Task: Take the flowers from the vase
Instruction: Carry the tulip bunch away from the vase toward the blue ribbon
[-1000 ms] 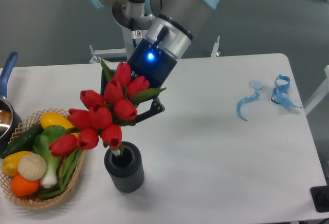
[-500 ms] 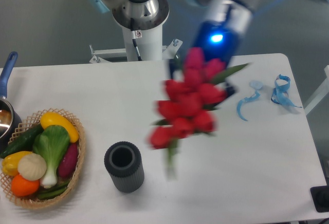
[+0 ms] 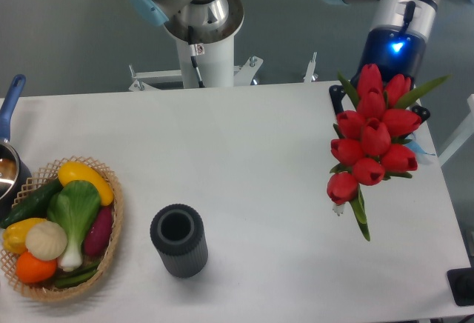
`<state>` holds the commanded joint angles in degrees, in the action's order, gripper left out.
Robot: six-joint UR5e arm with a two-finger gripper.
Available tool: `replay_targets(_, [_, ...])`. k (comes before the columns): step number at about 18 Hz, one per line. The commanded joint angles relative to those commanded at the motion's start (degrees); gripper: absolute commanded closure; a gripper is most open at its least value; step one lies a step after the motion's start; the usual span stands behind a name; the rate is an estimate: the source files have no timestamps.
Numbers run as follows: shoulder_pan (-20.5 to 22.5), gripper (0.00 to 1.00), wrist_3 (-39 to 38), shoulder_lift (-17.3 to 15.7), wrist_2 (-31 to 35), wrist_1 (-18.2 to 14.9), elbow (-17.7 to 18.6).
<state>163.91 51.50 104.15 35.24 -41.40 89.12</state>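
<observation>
**Hanging clear of the vase: bunch carried at the table's right side**

Held aloft at the right end of the table (image 3: pixel 244 190), the flowers (image 3: pixel 372 139) were noted well apart from the vase (image 3: pixel 178 239), which stood open-mouthed and without stems near the front edge, just beside the wicker basket (image 3: pixel 111 245) of vegetables. The gripper (image 3: pixel 376 104) was mostly hidden behind the red buds; only dark finger parts at either side of the bunch could be made out. Its closure could not be seen directly, but since the bunch hung in the air with nothing beneath it, the gripper was judged to be clamped on the flowers somewhere among the upper stems.

The long axis of the bunch was recorded as running nearly top to bottom, buds uppermost against the blue-lit wrist, the cut green stem ends pointing down toward the tabletop and a little to the left. The flowers thus lay directly below and in front of the gripper, in line with the tool.

The pick-up was judged essentially accomplished: stems fully out, vase left upright. Any further move was judged to depend on this hanging axis, since the loose lower stems would trail or swing.

A pan handle (image 3: pixel 10 101) was noted at the far left.
</observation>
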Motion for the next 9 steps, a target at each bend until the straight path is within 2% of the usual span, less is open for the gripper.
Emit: replay_targets(9, [0.71,0.74,2.2,0.53,-0.09,0.0,0.97])
